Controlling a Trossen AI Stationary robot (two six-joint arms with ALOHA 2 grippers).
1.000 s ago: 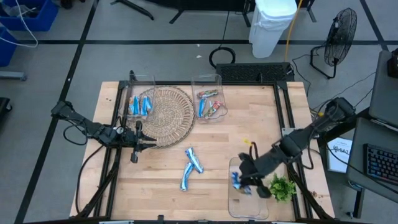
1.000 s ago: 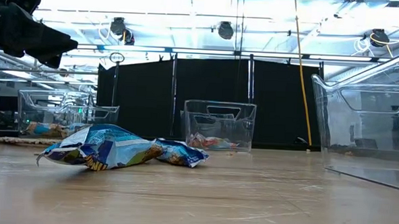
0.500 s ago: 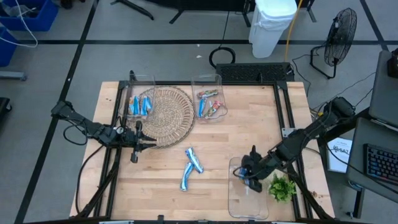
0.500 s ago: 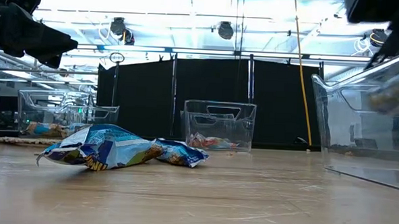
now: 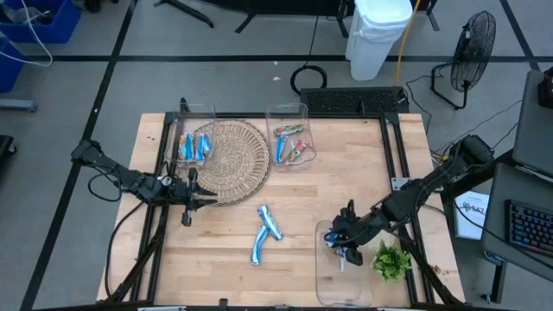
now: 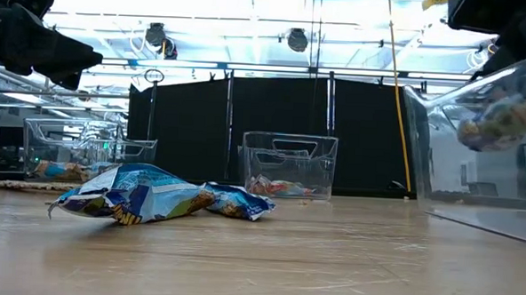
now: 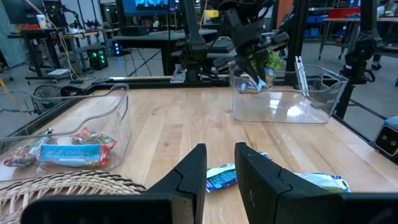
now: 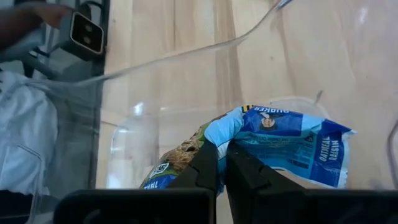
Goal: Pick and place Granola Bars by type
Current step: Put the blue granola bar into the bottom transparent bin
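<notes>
My right gripper (image 5: 344, 250) is low over the clear bin (image 5: 327, 285) at the table's near right, shut on a blue and white granola bar (image 8: 283, 143). Through the bin's wall (image 6: 422, 163) the low view shows that bar (image 6: 504, 118) hanging inside. Two blue bars (image 5: 270, 221) (image 5: 257, 248) lie flat on the wood mid-table. A far bin (image 5: 194, 142) has blue bars lying in it, and another (image 5: 291, 145) has blue and reddish ones. My left gripper (image 5: 206, 199) hovers by the wicker plate (image 5: 229, 160), fingers a narrow gap apart, touching nothing. My right gripper pinches the blue bar's wrapper between its two fingers at the long edge near its middle (image 8: 239, 144). The fingers come from above, pointing down, and the bar lies across them. It hangs lifted clear, inside the bin's walls and above its floor.
A green leafy sprig (image 5: 390, 259) lies right of the clear bin. The round wicker plate sits between the left arm and the far bins. Bare wood lies between the two loose bars (image 7: 224, 177) and the clear bin (image 7: 280, 99).
My right gripper, still shut on the blue bar, has come down into the clear bin; the low view now shows the bar behind the bin's wall. The bin itself has shifted a little on the table.
</notes>
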